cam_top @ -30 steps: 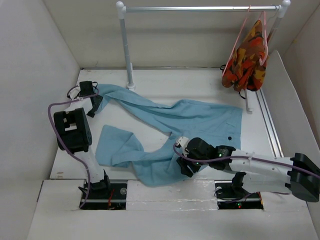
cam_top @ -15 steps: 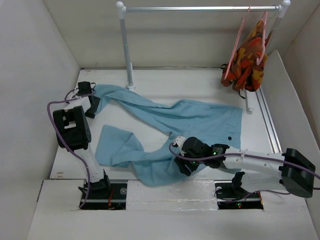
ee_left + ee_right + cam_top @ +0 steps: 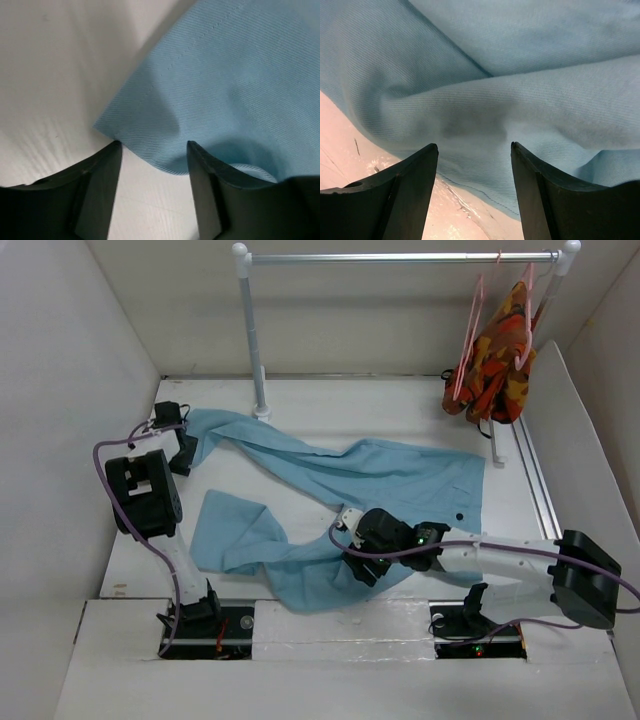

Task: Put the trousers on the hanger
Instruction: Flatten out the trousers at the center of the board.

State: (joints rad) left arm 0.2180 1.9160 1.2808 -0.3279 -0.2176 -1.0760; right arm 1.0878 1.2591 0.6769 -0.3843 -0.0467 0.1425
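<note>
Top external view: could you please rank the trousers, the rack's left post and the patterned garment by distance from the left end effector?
1. The trousers: one leg end lies right at the left end effector, far left.
2. The rack's left post: at the back, left of centre.
3. The patterned garment: hanging at the back right.

Robot lab test cell, not a home. White desk [image 3: 330, 410] boxed in by plain white panel walls [image 3: 60, 390]. Left arm [image 3: 145, 495] and right arm [image 3: 500, 560] are bolted along the bottom of the frame, with purple cables [image 3: 105, 455] exposed. Small clothes rail [image 3: 400, 257] across the top, patterned garment [image 3: 495, 350] hanging upper right, trousers [image 3: 400, 480] spread mid-desk.
</note>
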